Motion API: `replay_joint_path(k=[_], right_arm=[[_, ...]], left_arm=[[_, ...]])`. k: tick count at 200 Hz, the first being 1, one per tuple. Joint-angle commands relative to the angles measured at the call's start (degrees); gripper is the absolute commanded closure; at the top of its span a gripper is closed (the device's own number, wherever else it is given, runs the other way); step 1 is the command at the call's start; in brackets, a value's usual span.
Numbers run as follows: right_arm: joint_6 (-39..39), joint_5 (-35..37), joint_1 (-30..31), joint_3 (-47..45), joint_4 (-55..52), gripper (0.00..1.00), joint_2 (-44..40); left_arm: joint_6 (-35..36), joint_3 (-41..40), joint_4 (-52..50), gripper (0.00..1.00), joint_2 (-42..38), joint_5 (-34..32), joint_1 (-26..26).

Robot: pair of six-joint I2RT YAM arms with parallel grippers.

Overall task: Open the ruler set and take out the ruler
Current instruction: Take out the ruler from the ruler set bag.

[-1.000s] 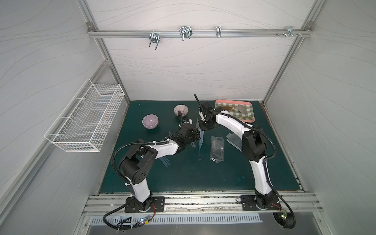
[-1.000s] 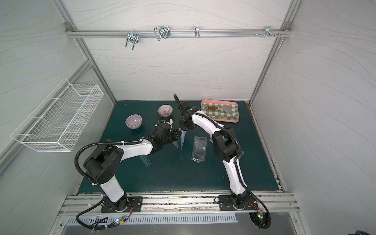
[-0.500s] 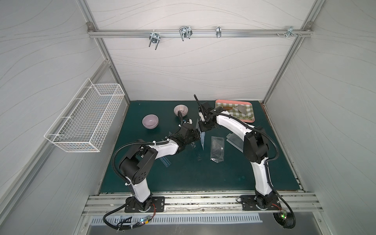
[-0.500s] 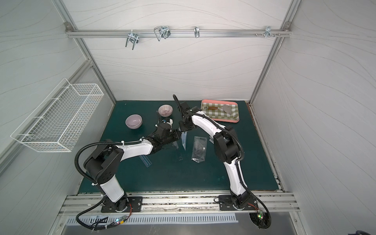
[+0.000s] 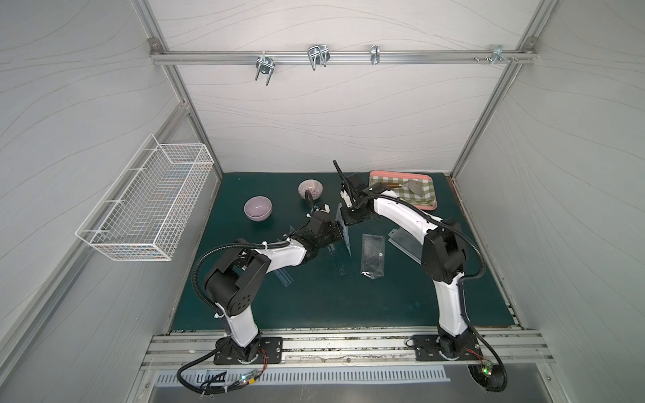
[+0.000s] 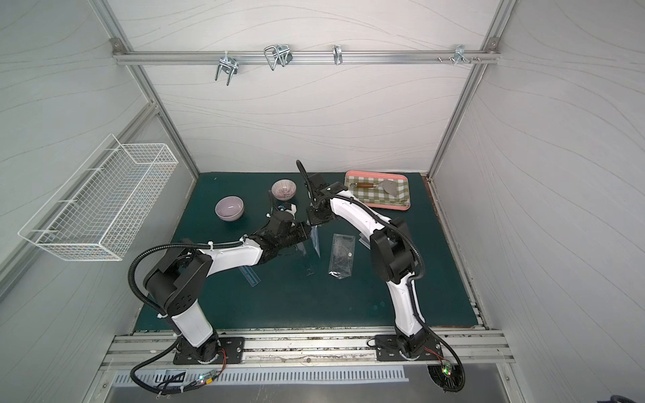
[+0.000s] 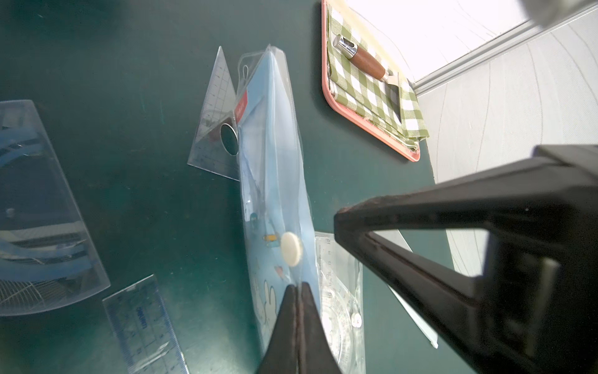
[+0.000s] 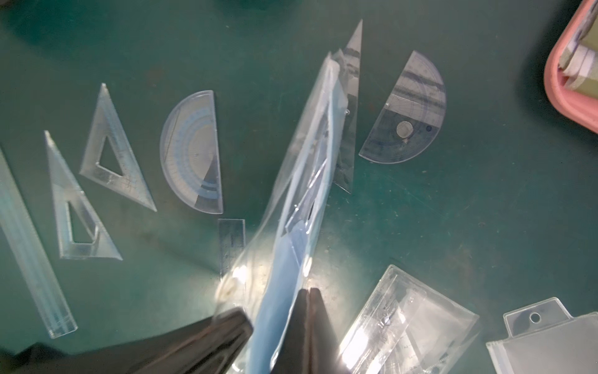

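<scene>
clear plastic ruler-set pouch with blue insert (image 5: 345,240) hangs edge-on over the middle of the bench (image 5: 314,296), left fingers (image 7: 284,323) and right fingers (image 8: 301,323) both clamped shut on its snap end, apparently on opposite walls, long axis dropping away from both.

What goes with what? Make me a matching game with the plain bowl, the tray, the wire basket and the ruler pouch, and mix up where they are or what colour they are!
Things
1. plain bowl
2. tray
3. wire basket
4. ruler pouch

Clues
A. hangs on the side wall
B. pink rim, with a checked cloth inside
C. lilac, sitting on the green mat
D. light blue, pinched by the left tool and the right tool

Pairs: 1-C, 2-B, 3-A, 4-D
</scene>
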Motion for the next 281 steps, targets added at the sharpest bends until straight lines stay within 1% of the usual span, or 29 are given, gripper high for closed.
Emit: replay_joint_path(k=[1,52,128,173,231,271,281], right_arm=[[0.07,-2.96,0.74,-0.1,-0.31,1.0,-1.98],[0.68,-4.91,0.97,0.63,-0.31,1.0,0.09],[1.04,-4.62,0.48,1.34,-0.04,1.0,4.66],[0.72,-2.74,0.27,1.49,-0.74,1.0,4.58],[-0.63,0.71,0.31,3.89,-4.34,1.0,5.83],[-1.43,0.17,0.41,3.48,-4.39,0.94,6.68],[-1.51,0.12,0.53,3.28,-4.33,0.94,6.51]], left_arm=[[-0.58,0.52,1.95,1.0,0.37,-0.15,-0.33],[-0.64,0.54,2.14,1.0,0.33,0.07,-0.29],[-0.49,-0.15,2.22,1.0,-0.14,-0.33,-0.33],[-0.19,-0.15,2.14,1.0,-0.04,-0.5,-0.31],[-0.2,-0.85,2.12,1.0,-0.25,-0.59,-0.32],[-0.21,-1.01,1.96,1.0,-0.25,-0.81,-0.33],[-0.2,-0.89,1.95,1.0,-0.21,-0.7,-0.33]])
